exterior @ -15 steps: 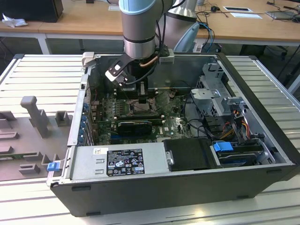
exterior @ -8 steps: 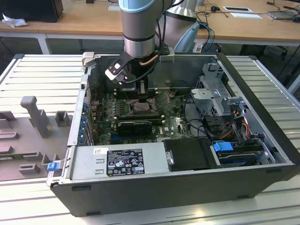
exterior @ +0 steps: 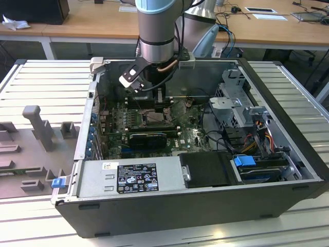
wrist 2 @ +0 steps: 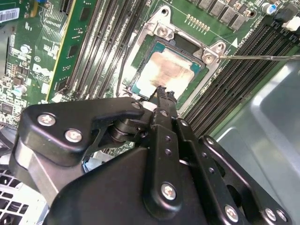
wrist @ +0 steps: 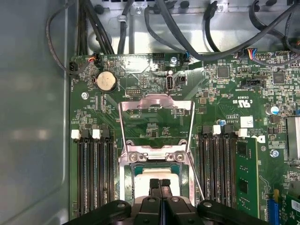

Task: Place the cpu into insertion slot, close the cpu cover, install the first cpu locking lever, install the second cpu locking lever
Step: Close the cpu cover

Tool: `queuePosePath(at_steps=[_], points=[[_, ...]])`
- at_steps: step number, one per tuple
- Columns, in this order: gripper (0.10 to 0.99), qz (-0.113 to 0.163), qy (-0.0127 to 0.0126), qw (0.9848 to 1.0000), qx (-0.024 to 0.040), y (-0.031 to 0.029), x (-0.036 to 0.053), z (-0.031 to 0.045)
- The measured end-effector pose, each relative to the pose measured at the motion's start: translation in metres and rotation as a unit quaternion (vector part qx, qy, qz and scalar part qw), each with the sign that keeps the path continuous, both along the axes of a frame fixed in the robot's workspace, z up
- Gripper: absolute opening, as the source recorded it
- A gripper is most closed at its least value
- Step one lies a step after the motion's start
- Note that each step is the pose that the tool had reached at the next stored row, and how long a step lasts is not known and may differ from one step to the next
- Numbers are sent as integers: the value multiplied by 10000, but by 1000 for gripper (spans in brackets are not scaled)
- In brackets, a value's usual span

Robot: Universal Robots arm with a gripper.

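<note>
The claw [wrist: 160,182] hangs clenched, empty, just above the cpu [wrist 2: 168,70] in its socket [wrist 2: 207,58]; the cpu cover [wrist: 157,123] stands open beside it.

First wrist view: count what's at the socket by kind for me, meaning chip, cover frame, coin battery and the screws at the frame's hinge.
Chip: 1
Cover frame: 1
Coin battery: 1
Hinge screws: 2
Total: 5
</note>
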State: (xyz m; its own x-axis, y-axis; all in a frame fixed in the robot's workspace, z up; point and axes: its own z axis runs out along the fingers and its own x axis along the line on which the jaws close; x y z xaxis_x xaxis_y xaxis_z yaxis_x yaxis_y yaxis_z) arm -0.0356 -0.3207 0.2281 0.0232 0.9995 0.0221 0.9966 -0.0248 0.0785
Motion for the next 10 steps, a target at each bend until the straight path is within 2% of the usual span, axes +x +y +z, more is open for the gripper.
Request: queuePosePath(at_steps=[10], points=[[106,0,0,10000,0,2,0,38]])
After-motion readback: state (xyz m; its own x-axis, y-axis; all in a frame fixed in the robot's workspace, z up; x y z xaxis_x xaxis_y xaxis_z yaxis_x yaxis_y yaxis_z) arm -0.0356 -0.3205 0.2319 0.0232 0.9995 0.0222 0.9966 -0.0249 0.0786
